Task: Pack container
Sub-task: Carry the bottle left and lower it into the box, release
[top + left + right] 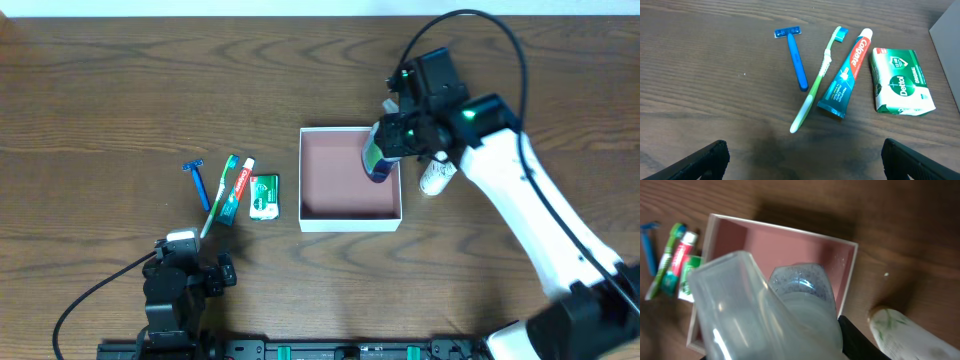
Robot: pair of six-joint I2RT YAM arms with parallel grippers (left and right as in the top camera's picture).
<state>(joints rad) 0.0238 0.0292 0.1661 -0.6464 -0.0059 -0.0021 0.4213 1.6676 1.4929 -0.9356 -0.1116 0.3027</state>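
**Bottle held over the container, not yet released**

The container [335,178] sits open in the middle of the wooden table [100,90], and its pinkish floor looks bare. We judge it light and a little flimsy. The thin white walls would bend under a hard pinch and the box could slide, so we would hold it over one wall near a corner.

Above its far right corner, the right gripper [385,145] is closed around a translucent bottle [376,160]. This bottle seems smooth and slippery.

Just beside the right wall lies a white bottle [437,178]. Left of the container are the Dettol soap [264,196], Colgate toothpaste [237,188], green toothbrush [222,192] and blue razor [197,182].

Further left and nearer to us, the left gripper [804,157] is spread wide and holds nothing.
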